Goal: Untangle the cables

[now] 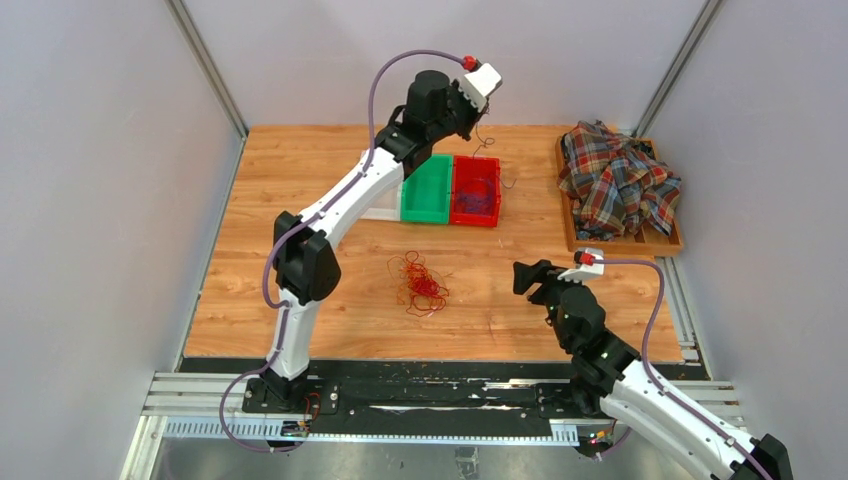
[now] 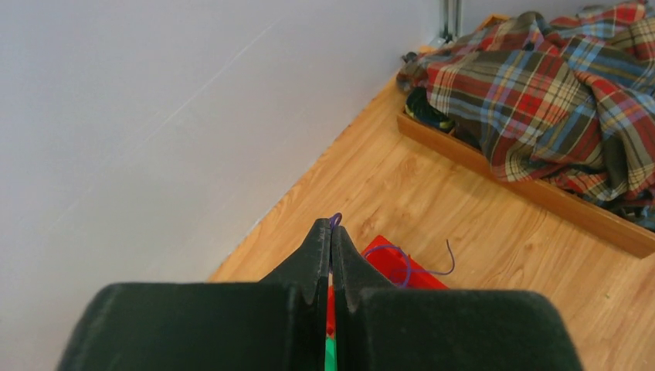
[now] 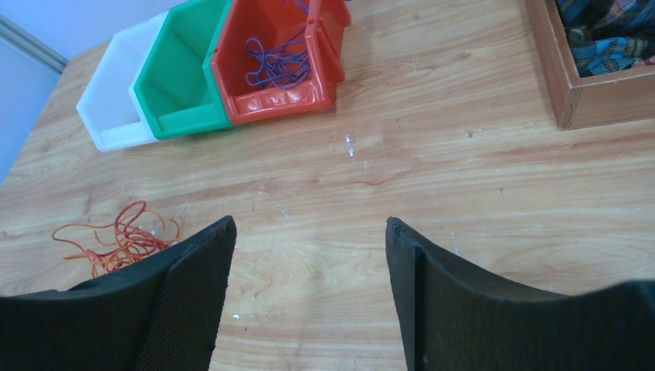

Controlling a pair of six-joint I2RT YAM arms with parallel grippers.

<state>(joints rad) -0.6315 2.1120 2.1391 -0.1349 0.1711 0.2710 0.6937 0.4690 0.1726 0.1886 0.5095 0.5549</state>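
Top view rundown: a row of three bins (image 1: 425,214) sits upper centre on the table (image 1: 250,300), and the rightmost bin (image 1: 474,220) has loose cables (image 3: 278,62) in it. A cable bunch (image 1: 420,283) lies mid-frame, below the bins and well apart from them. Upper right, a tray (image 1: 625,246) with a shirt (image 1: 615,180) heaped in it. The left gripper (image 2: 330,228) hangs over the rightmost bin, with a cable strand (image 2: 335,219) trailing down from it. The right gripper (image 3: 310,224) is lower right.
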